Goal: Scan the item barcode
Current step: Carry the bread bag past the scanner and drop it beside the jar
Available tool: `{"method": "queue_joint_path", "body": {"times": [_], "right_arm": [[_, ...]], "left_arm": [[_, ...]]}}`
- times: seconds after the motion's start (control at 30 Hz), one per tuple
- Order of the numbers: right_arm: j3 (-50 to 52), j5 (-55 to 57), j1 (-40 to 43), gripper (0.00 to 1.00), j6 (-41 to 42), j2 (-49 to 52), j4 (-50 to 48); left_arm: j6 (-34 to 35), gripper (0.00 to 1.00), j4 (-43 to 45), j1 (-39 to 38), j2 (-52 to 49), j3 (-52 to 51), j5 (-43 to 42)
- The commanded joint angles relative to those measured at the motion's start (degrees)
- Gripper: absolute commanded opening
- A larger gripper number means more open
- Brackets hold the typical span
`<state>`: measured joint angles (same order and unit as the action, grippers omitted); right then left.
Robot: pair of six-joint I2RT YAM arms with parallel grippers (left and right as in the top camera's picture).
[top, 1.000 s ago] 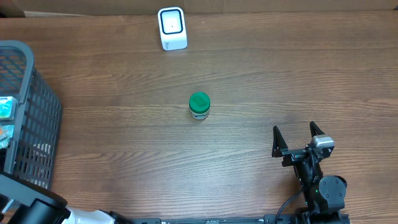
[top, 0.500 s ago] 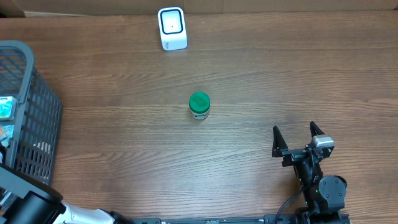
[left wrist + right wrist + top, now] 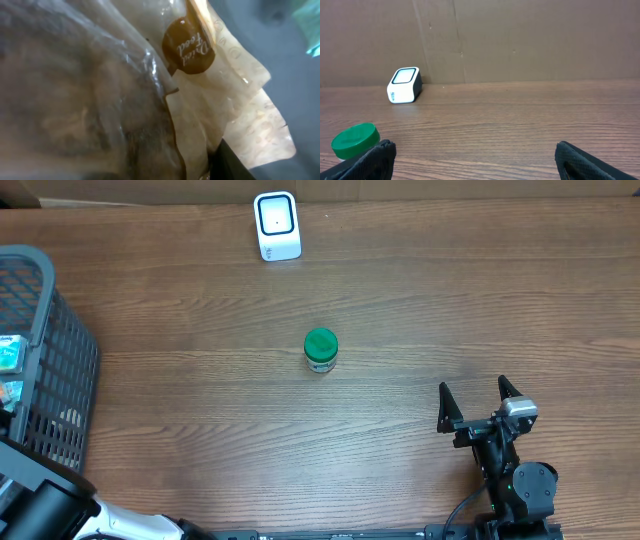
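Mostly the tabletop (image 3: 420,300) lies open. The green-lidded jar (image 3: 320,349) stands alone mid-table, the white scanner (image 3: 277,225) is at the far edge, and the mesh basket (image 3: 70,380) is at the left edge. The right gripper (image 3: 472,386) rests near right, jaws wide and holding nothing. The left arm (image 3: 45,505) is at the near-left corner by the basket. Its wrist view is filled by a clear dried-food bag (image 3: 125,100), and I cannot tell how wide its pincer stands.

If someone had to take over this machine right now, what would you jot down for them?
Left fingers: at the basket, close on a clear dried food bag; grip unconfirmed.
Right fingers: open, empty, well above the table, near right.
White scanner at the far edge; green-lidded jar mid-table.
Done: nothing is at the scanner yet.
To do: lift the bag out, show its barcode to the scanner.
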<state>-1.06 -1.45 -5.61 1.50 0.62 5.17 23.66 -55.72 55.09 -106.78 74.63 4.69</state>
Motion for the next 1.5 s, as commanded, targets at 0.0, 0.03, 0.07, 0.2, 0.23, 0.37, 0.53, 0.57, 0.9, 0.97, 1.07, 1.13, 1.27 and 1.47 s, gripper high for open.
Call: {"method": "queue_joint_path", "body": {"times": [0.0,0.03,0.07,0.2,0.23,0.37,0.53,0.57,0.9,0.97,1.07,1.13,1.27,1.47], "right_arm": [[0.59,0.33,0.26,1.00,-0.04,-0.46,-0.35],[0.59,0.33,0.26,1.00,-0.04,-0.46,-0.35],[0.59,0.33,0.26,1.00,-0.04,-0.46,-0.35],[0.59,0.33,0.26,1.00,-0.04,-0.46,-0.35],[0.59,0.33,0.26,1.00,-0.07,-0.46,-0.35],[0.59,0.33,0.26,1.00,-0.04,-0.46,-0.35],[0.59,0.33,0.26,1.00,-0.04,-0.46,-0.35],[0.59,0.33,0.26,1.00,-0.04,-0.46,-0.35],[0.59,0.33,0.26,1.00,-0.04,-0.46,-0.35],[0.59,0.33,0.26,1.00,-0.04,-0.46,-0.35],[0.59,0.33,0.26,1.00,-0.04,-0.46,-0.35],[0.59,0.33,0.26,1.00,-0.04,-0.46,-0.35],[0.59,0.33,0.26,1.00,-0.04,-0.46,-0.35],[0.59,0.33,0.26,1.00,-0.04,-0.46,-0.35]], "left_arm": [[1.46,0.04,-6.36,-0.17,-0.85,9.79,0.68],[1.49,0.04,-7.87,-0.17,-0.70,12.07,-0.24],[1.49,0.04,-9.88,-0.17,-0.37,15.15,-1.46],[1.68,0.04,-16.68,-0.35,1.64,27.82,-6.99],[1.68,0.04,-17.64,-0.50,2.16,30.12,-8.44],[1.66,0.04,-21.07,-2.10,5.09,40.48,-14.25],[1.60,0.04,-24.11,-7.13,10.12,50.95,-19.45],[1.40,0.04,-24.59,-8.57,11.19,52.35,-19.78],[-5.05,0.10,-30.99,-39.32,20.06,54.71,-19.08],[-7.08,0.10,-34.10,-49.07,19.04,52.35,-18.27],[-10.73,0.10,-34.97,-56.83,17.99,46.95,-17.57],[-12.70,0.10,-34.62,-60.70,17.25,42.25,-17.09],[-12.76,0.10,-30.16,-67.63,15.02,28.72,-14.05],[-12.74,0.11,-17.64,-71.95,10.75,12.02,-13.51]]}}
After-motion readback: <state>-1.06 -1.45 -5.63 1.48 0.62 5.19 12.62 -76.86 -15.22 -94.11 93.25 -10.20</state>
